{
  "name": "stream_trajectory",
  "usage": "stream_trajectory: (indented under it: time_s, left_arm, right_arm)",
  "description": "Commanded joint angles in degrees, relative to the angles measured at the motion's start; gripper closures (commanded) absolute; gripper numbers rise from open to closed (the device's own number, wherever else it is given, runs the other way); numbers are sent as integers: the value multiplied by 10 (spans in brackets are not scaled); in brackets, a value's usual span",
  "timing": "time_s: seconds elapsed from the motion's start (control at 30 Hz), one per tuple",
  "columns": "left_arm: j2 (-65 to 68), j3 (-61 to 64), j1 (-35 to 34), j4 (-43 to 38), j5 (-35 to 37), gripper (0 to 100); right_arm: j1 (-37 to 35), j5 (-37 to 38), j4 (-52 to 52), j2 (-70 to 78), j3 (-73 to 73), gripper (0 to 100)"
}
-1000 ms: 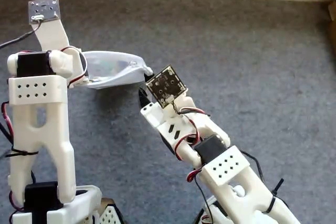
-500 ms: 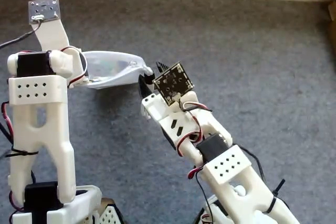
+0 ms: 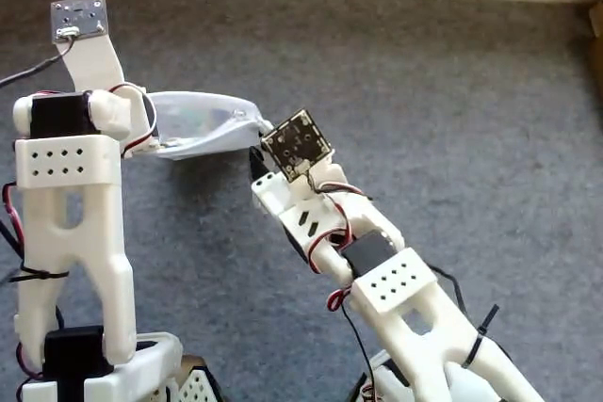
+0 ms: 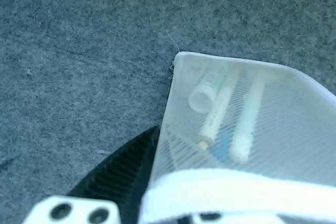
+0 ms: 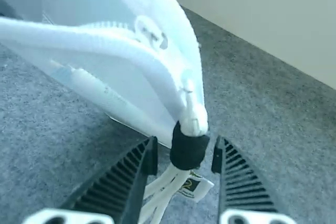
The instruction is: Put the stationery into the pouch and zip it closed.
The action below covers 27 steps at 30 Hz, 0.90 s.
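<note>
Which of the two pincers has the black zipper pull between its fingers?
The right pincer: the black zipper pull sits between its open fingers. The left pincer grips the pouch at its opposite end.

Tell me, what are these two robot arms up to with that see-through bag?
They are packing a pouch. The left gripper is clamped on one end of it, and the stationery already lies inside. At the other end, the right gripper sits with its jaws open on either side of the black zipper pull, not yet pinching it. How far the zip is closed is hard to tell.
</note>
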Motion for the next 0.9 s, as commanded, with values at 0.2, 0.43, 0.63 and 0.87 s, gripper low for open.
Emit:
stream_trajectory:
  time_s: [0.2,0.43,0.63,0.87]
  left_arm:
    - [6,12,-10,-10,-6,994]
    - [6,12,-10,-11,-6,994]
    - [6,12,-10,-10,-6,994]
    - [6,12,-10,-10,-6,994]
  right_arm:
    - [24,-5,-20,-6,-45,829]
    - [22,-6,-22,-6,-45,829]
    - [21,-6,-67,-6,-43,829]
    - [21,-3,-68,-6,-43,904]
